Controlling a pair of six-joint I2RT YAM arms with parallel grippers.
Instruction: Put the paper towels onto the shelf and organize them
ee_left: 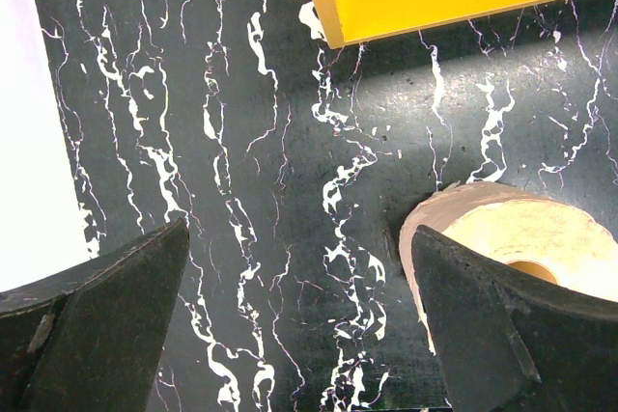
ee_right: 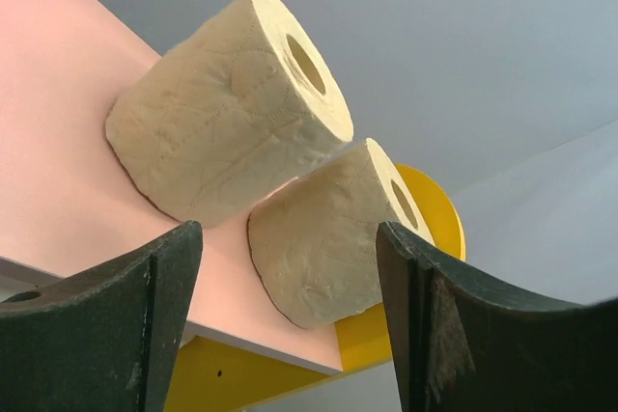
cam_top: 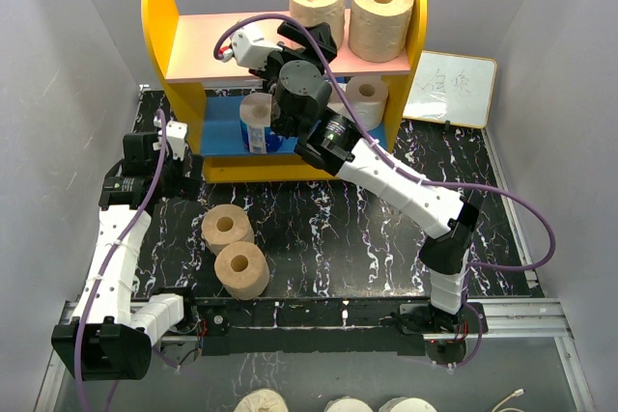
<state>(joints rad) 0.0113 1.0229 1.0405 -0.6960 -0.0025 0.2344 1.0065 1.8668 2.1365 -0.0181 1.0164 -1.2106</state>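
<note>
My right gripper (ee_right: 288,231) is open and empty above the shelf (cam_top: 159,16) top, beside two tan paper towel rolls (cam_top: 381,18); my left gripper (ee_left: 299,231) is wide open before the shelf.

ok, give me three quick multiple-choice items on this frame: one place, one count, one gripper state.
1. Where are the tan paper towel rolls that are off the shelf?
A. on the whiteboard
B. on the table, in front of the shelf
C. on the blue lower board

2. How many rolls stand on the pink top board?
A. one
B. two
C. four

3. What state is the right gripper in?
A. shut on a tan roll
B. shut, empty
C. open, empty

Key:
1 B: two tan rolls stand upright on the marbled table near its front left.
2 B: two tan rolls sit side by side at the board's right end.
3 C: the right wrist view shows the fingers apart with nothing between them, and the rolls lie further ahead.
</note>
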